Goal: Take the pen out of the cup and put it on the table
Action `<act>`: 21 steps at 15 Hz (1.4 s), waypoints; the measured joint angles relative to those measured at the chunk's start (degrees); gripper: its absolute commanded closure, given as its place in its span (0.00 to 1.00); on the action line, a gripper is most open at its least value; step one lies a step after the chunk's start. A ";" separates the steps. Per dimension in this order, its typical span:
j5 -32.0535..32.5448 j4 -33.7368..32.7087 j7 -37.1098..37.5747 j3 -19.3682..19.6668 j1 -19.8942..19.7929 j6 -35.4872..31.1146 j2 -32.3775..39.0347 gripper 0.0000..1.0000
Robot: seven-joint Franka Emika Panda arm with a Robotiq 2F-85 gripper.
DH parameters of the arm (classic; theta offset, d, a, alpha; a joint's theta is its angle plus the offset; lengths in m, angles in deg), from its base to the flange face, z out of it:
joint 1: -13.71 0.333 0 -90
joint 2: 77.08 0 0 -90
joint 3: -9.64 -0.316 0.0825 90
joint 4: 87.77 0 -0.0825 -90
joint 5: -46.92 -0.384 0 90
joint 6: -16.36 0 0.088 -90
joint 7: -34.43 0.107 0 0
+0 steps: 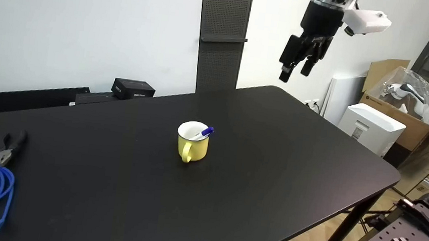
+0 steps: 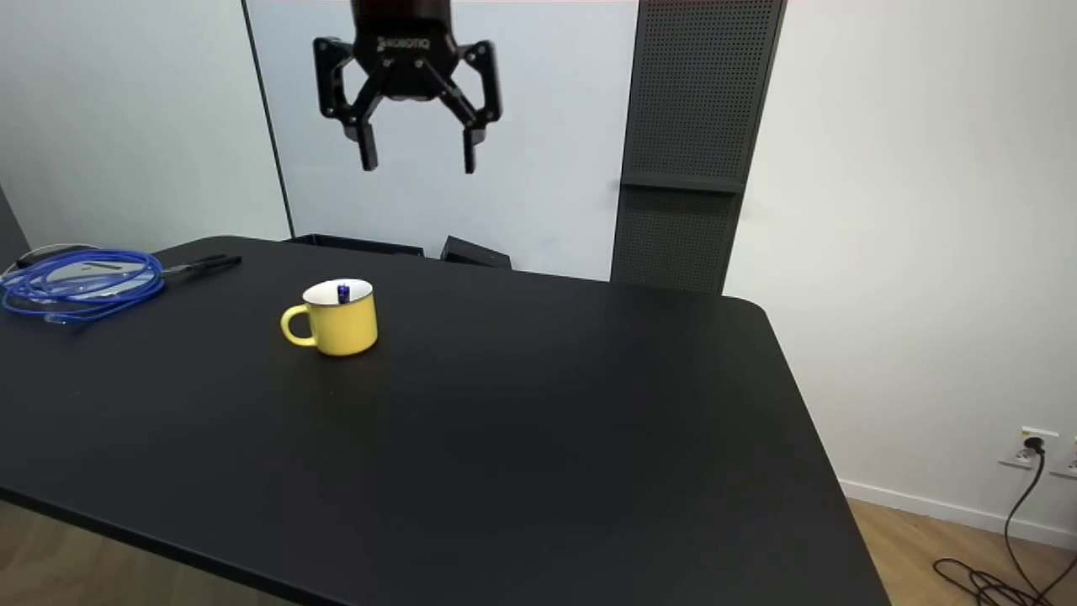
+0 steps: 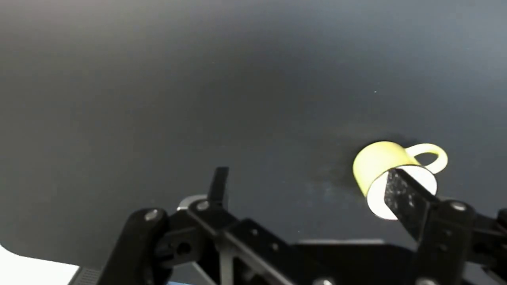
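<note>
The yellow cup point(image 1: 199, 151) stands upright on the black table point(image 1: 273, 175), also seen in an exterior view point(image 2: 349, 328). The white pen point(image 1: 203, 133) leans inside it, its dark blue cap end at the rim; only the cap point(image 2: 343, 294) shows in an exterior view. My gripper point(image 1: 296, 72) is open and empty, high above the table and apart from the cup, as an exterior view also shows point(image 2: 420, 162). In the wrist view the cup point(image 3: 374, 160) lies behind the right finger of the gripper point(image 3: 307, 172). The pen is hidden there.
A blue coiled cable point(image 1: 2, 189) and dark pliers point(image 1: 9, 149) lie at one end of the table; the cable point(image 2: 139, 290) and pliers point(image 2: 210, 263) show in an exterior view. Black boxes point(image 1: 133, 89) stand behind the far edge, near the wall.
</note>
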 measured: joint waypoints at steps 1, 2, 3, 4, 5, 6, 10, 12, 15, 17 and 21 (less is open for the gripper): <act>-0.79 0.94 -0.54 -0.92 1.45 -2.49 0.37 0.00; -1.50 1.71 -0.87 -1.75 2.88 -5.12 0.91 0.00; -2.02 2.30 -1.14 -2.53 4.20 -7.81 1.67 0.00; -2.54 2.75 -1.27 -3.24 5.42 -10.42 2.65 0.00; -2.78 3.05 -1.32 -3.93 6.48 -12.89 3.84 0.00; -2.80 3.23 -1.32 -4.59 7.34 -15.13 5.19 0.00; -2.78 3.45 -1.48 -6.56 9.08 -21.52 10.77 0.00; -2.78 3.46 -1.95 -7.34 9.21 -23.42 13.08 0.00; -2.75 3.46 -2.63 -8.21 9.19 -25.29 15.67 0.00; -2.69 3.46 -2.78 -8.63 9.18 -26.12 17.03 0.00; -2.44 3.43 -2.84 -9.24 8.97 -27.07 19.29 0.00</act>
